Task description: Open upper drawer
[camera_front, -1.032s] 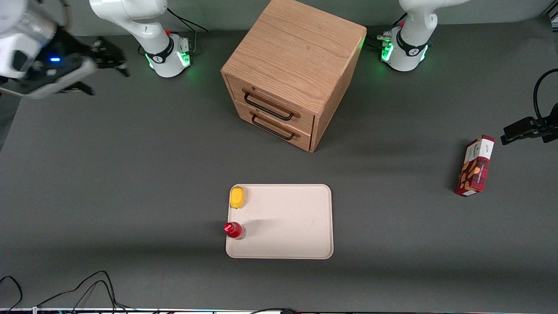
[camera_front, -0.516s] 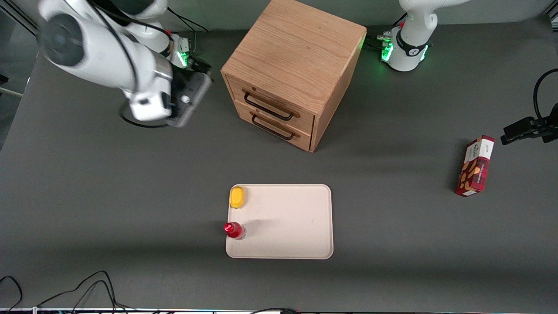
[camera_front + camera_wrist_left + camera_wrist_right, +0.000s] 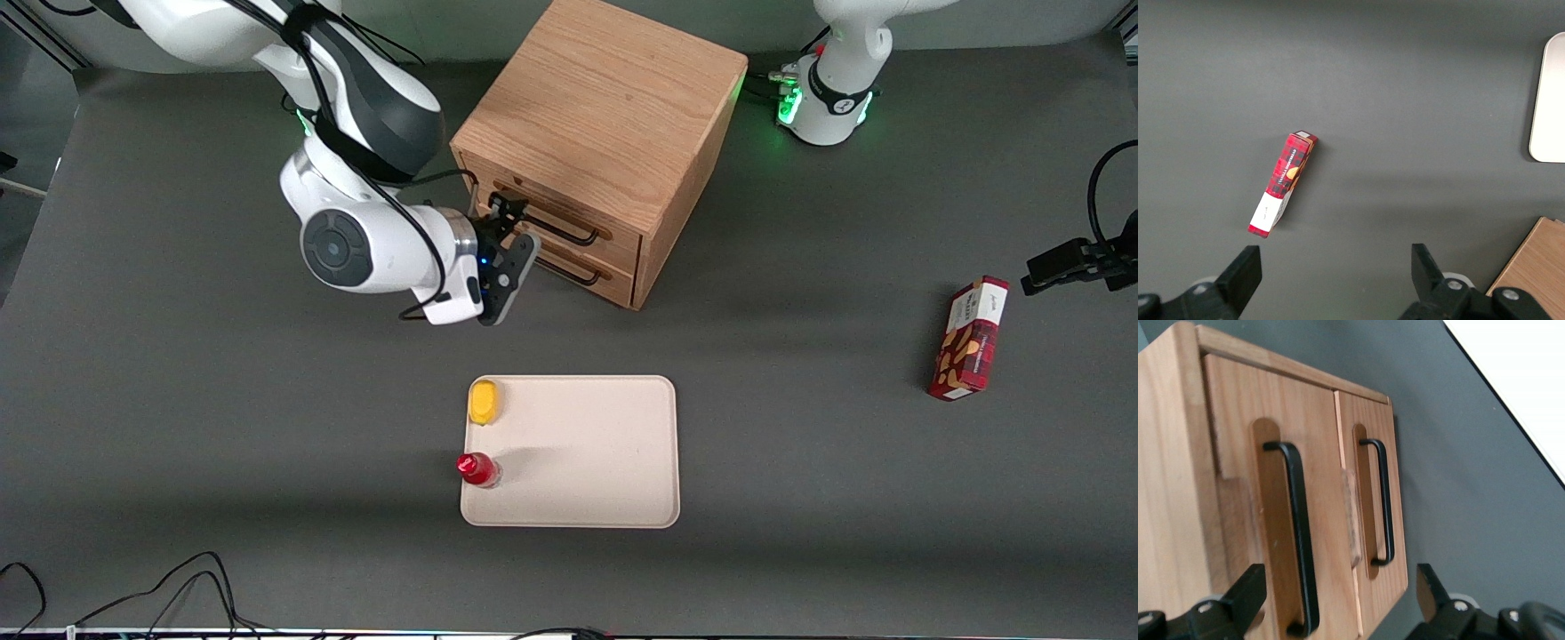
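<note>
Currently, gripper is held spread just in front of the closed upper drawer; its stiff black wire handle, judged rigid, should be pinched mid-span.

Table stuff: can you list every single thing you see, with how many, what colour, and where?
Cabinet: one, light oak, farthest from the camera.
Upper drawer: one, oak with black handle, shut.
Lower drawer: one, oak with black handle, under it.
Tray: one, cream, nearer the camera than the cabinet.
Yellow thing: one, on the tray's corner.
Red bottle: one, at the tray's edge.
Box: one, red, toward the parked arm's end.
Gripper: one, black, open, in front of the upper drawer.
</note>
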Robot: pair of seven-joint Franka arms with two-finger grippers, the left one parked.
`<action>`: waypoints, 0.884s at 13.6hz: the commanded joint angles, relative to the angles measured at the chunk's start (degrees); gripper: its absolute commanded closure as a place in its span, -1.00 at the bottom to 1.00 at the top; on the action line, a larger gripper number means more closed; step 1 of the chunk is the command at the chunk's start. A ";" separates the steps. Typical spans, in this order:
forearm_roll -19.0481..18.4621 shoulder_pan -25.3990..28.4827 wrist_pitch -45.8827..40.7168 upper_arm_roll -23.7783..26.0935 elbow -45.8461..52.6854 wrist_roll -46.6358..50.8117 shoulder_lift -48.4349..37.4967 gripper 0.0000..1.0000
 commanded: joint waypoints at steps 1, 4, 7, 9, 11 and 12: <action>-0.18 0.03 4.65 1.62 -4.42 -0.65 -0.53 -1.00; -0.27 0.11 7.02 2.76 -6.97 -0.65 -0.70 -1.00; -0.62 0.20 8.88 3.29 -9.52 -0.65 -1.14 -1.00; -2.72 0.20 9.32 3.29 -9.70 -0.65 -0.62 -1.00; -3.78 -0.32 9.58 3.03 -9.01 -0.73 -0.01 -1.00; -4.40 -0.58 9.58 2.59 -7.96 -0.91 0.61 -1.00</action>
